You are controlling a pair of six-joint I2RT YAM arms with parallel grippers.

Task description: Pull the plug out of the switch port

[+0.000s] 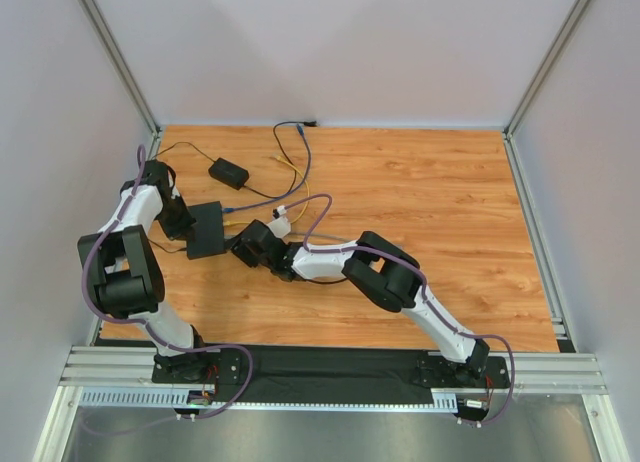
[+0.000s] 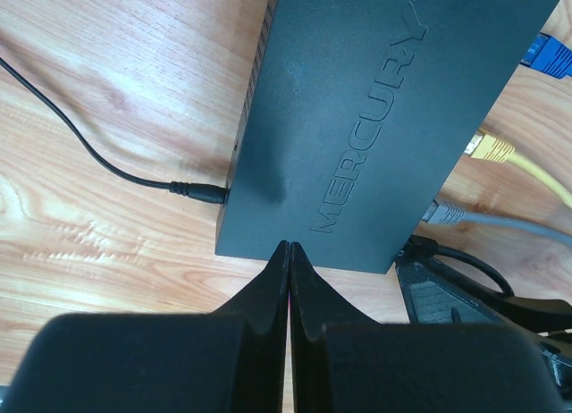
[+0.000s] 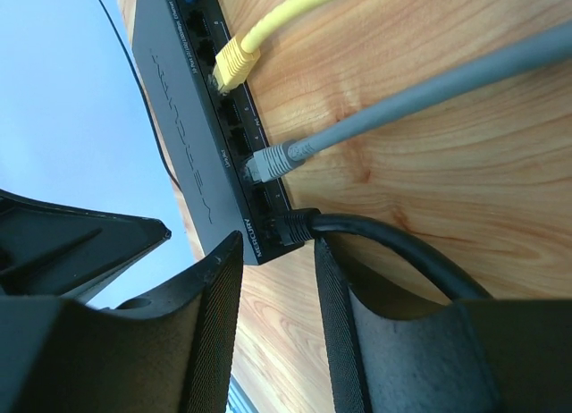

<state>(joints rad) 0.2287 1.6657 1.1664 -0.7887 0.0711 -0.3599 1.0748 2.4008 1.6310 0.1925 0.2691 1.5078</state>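
The switch (image 1: 207,229) is a flat black box lying on the wooden table, seen large in the left wrist view (image 2: 375,118). Yellow (image 3: 234,63), grey (image 3: 268,163) and black (image 3: 295,225) plugs sit in its port row. My left gripper (image 2: 288,245) is shut, its tips resting against the switch's short edge. My right gripper (image 3: 277,243) is open at the port-side corner, its fingertips on either side of the black plug without closing on it. The black cable (image 3: 420,257) runs behind the right finger.
A smaller black power brick (image 1: 228,172) lies behind the switch, its thin lead plugged into the switch's side (image 2: 201,193). Blue (image 1: 300,157) and yellow cables trail across the table toward the back, the grey one to the right. White walls and metal posts enclose the table.
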